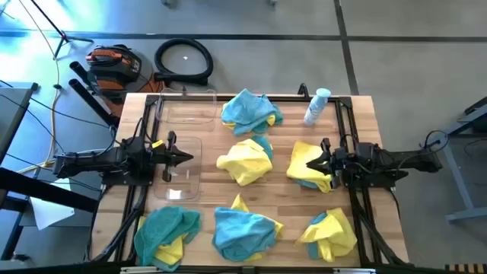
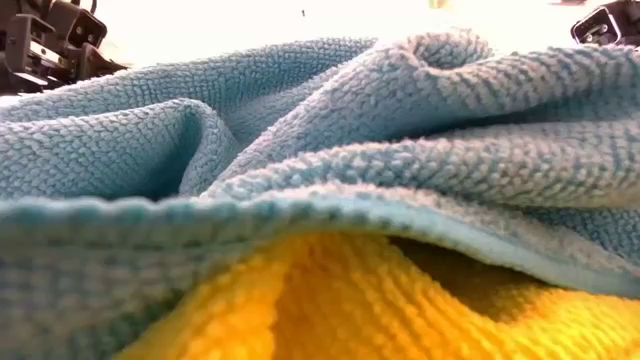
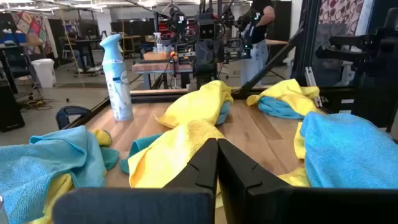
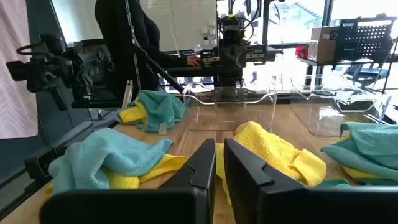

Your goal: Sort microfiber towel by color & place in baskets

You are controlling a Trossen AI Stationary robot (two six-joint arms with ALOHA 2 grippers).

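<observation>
Several heaps of microfiber towels lie on the wooden table: a teal heap (image 1: 249, 110) at the far middle, a yellow-and-teal one (image 1: 245, 160) in the centre, a yellow one (image 1: 304, 169) right of centre, and three mixed heaps along the near edge (image 1: 163, 232) (image 1: 243, 228) (image 1: 329, 234). Two clear baskets stand at the left, one far (image 1: 186, 113) and one nearer (image 1: 183, 183). My left gripper (image 1: 190, 158) (image 3: 217, 142) is shut, level above the nearer basket. My right gripper (image 1: 308, 162) (image 4: 219, 144) is shut to a thin slit, level over the yellow heap, with nothing between its fingers.
A white-and-blue bottle (image 1: 316, 106) stands upright at the far right of the table. A dark frame (image 1: 346, 129) runs around the tabletop. The low view is filled by a teal towel (image 2: 330, 150) lying over a yellow one (image 2: 340, 310). A person (image 4: 127, 43) stands beyond the table.
</observation>
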